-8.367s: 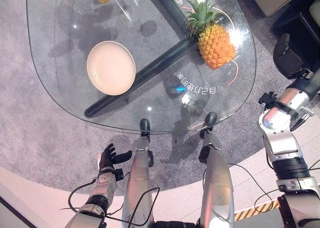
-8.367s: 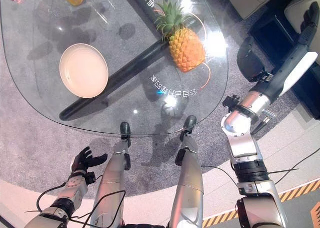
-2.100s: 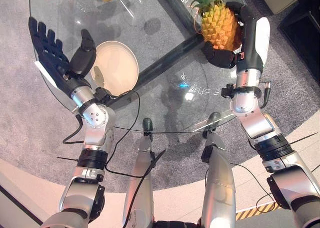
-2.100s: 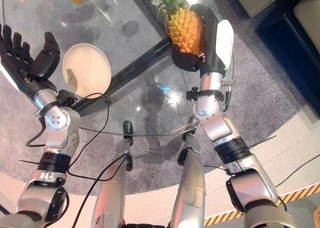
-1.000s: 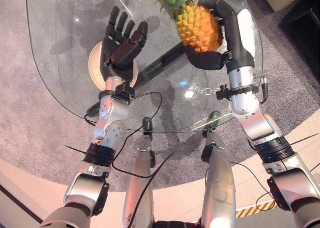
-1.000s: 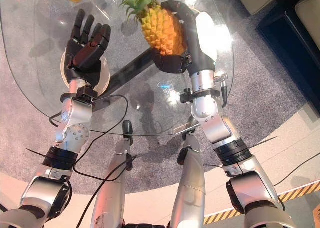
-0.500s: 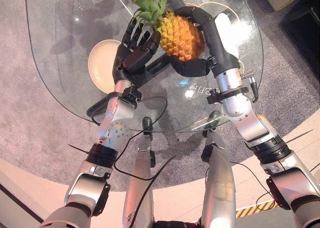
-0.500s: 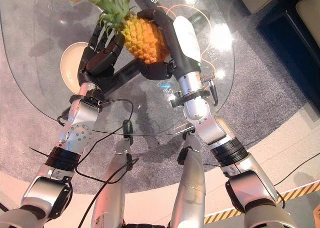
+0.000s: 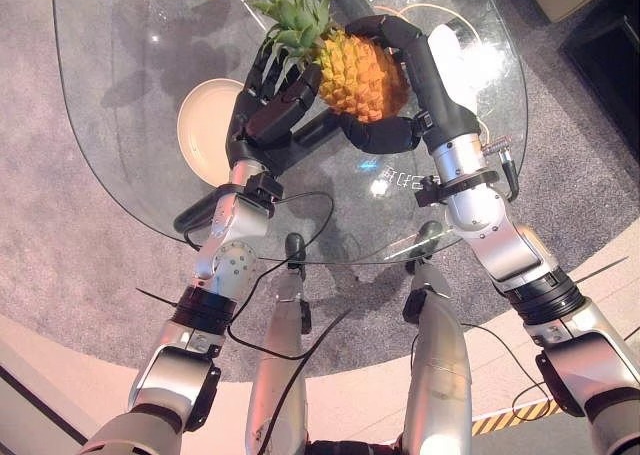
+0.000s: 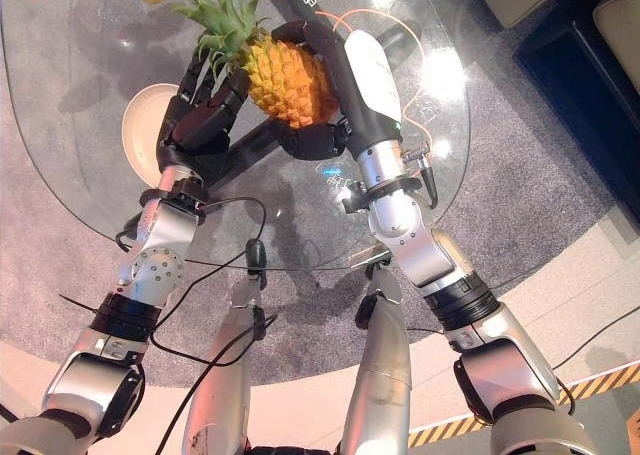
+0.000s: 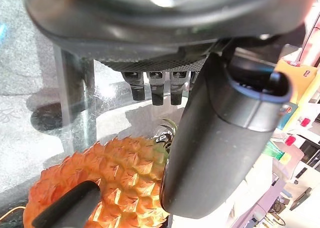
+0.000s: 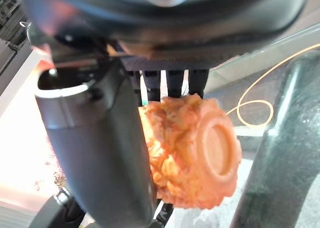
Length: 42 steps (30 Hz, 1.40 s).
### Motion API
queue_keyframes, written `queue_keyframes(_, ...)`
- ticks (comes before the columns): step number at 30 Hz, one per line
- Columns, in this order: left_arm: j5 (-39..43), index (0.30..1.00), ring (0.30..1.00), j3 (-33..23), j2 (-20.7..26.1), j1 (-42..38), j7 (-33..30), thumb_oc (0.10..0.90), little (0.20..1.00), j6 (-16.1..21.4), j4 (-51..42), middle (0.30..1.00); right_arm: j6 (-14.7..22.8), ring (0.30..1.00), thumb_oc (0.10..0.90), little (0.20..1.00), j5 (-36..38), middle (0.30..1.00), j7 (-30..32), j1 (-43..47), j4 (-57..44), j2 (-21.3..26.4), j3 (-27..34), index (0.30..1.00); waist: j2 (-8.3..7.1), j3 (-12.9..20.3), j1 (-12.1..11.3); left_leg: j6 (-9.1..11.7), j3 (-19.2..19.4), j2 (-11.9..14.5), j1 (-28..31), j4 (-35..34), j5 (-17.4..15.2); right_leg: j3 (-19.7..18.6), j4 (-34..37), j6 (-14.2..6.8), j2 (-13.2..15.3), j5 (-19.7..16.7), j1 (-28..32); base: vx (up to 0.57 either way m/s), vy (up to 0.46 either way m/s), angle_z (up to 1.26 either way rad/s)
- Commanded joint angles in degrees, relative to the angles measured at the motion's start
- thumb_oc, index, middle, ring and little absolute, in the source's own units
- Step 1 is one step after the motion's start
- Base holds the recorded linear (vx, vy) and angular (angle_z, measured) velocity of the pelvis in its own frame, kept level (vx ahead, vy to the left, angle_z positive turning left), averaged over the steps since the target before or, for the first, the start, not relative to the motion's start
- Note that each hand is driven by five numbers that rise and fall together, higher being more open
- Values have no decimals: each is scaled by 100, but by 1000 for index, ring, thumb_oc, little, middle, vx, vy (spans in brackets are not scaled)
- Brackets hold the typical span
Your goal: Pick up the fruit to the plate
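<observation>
We have the pineapple (image 9: 362,75) lifted above the glass table (image 9: 130,165), its long axis running from the base at about 4 o'clock to the leafy crown at 10 o'clock. Our right hand (image 9: 395,85) curls round the body from the 3 o'clock side; our left hand (image 9: 268,110) lies against the crown end with fingers nearly straight, steadying rather than gripping. We judge this the handover step, from right hand to left. The plate (image 9: 200,125) sits at 9 o'clock, so next our left hand must close on the pineapple and our right hand let go.
</observation>
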<state>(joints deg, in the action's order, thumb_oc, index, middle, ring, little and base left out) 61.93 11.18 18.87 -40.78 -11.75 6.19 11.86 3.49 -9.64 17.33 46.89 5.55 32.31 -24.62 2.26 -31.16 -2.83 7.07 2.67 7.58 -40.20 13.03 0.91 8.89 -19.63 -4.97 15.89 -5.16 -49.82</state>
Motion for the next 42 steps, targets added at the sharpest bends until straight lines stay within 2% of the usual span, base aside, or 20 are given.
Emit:
queue_keyframes(1,170,900,900,49,22,-474,344,800,900,471,-707,900,611,300,100,200,29,300,-71,803,-1356,41,-280,300,264,137,88,115,-109,224,-303,-104,591,-130,201,-661,499,51,488,0,0,0)
queue_keyframes(11,909,900,900,12,-73,-425,928,800,900,634,-863,900,580,300,100,200,-64,300,-201,743,-1333,55,-341,300,250,137,96,116,-118,218,-305,-92,577,-131,210,-660,509,44,494,0,0,0)
queue_keyframes(16,1107,900,900,19,-81,-465,1193,800,900,555,-883,900,595,300,100,200,-118,300,-210,766,-1286,105,-366,300,237,137,101,114,-120,224,-323,-93,570,-121,212,-661,518,42,480,0,0,0)
queue_keyframes(27,1190,900,900,37,-25,-486,1134,800,900,626,-915,900,634,300,100,200,-272,300,-409,810,-1365,188,-485,300,213,137,90,105,-147,207,-340,-79,559,-95,231,-666,521,34,493,0,0,0)
queue_keyframes(32,1157,900,900,-6,-51,-462,1087,800,900,933,-927,900,667,300,100,200,-227,300,-420,841,-1321,241,-526,300,211,137,79,104,-155,201,-330,-94,559,-90,235,-664,520,38,498,0,0,0)
queue_keyframes(42,1148,900,900,-37,-75,-489,1015,800,900,1087,-985,900,792,300,100,200,-354,300,-639,923,-1378,266,-593,300,168,137,68,105,-187,190,-387,-74,563,-83,229,-657,497,40,474,0,0,0)
